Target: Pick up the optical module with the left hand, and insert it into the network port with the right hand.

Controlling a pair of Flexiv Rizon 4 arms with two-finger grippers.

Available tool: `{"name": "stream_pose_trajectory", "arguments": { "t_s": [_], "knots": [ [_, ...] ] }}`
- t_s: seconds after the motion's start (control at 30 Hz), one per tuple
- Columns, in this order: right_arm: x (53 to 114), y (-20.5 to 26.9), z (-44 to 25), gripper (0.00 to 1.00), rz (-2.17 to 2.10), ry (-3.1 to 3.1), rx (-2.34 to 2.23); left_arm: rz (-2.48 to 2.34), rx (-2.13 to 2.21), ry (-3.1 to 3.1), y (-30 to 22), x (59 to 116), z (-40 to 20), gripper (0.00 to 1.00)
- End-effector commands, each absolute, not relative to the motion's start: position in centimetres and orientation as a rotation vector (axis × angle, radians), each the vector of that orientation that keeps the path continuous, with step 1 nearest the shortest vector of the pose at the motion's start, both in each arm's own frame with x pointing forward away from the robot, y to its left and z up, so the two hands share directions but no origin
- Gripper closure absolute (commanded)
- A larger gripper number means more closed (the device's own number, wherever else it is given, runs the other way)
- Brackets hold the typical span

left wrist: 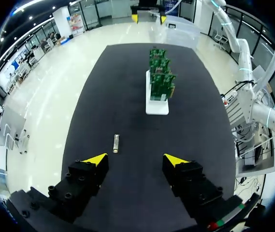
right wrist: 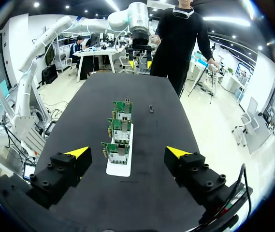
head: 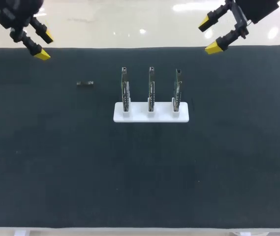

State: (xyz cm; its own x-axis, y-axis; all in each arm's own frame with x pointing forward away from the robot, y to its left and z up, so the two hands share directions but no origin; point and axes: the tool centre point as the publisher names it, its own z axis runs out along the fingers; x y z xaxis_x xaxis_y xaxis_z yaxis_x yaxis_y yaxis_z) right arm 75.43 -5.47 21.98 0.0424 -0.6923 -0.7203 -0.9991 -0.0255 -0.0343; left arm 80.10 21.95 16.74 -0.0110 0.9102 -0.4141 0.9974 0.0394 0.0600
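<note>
One black felt-like mat (head: 140,172) covers the table. Two grippers hang above its far corners, the left gripper (head: 43,44) and the right gripper (head: 208,35), both spread and empty. One flat white rack (head: 151,116) holds three upright green circuit boards (head: 125,91) in a row. One small metal optical module (head: 85,83) lies flat on the mat, left of the rack.

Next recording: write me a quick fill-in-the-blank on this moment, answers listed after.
1. The white rectangular stand holds ___ upright green circuit boards.
2. The small silvery metal optical module lies on the black table mat, nearer the ___ gripper.
3. The left gripper and the right gripper both hang above the mat's far edge with fingers ___.

Missing words: three; left; open.
</note>
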Motion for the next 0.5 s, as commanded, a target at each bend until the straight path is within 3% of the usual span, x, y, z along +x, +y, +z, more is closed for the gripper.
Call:
{"name": "stream_pose_trajectory", "arguments": {
  "t_s": [0.03,0.5],
  "knots": [
    [75.4,-5.5,22.0,0.00,0.720,1.703,-1.774,-0.323,1.991,2.041,21.7,82.3,15.1,0.00],
    [75.4,-5.5,22.0,0.00,0.720,1.703,-1.774,-0.157,2.112,2.136,21.9,85.1,9.9,0.00]
  ]
}}
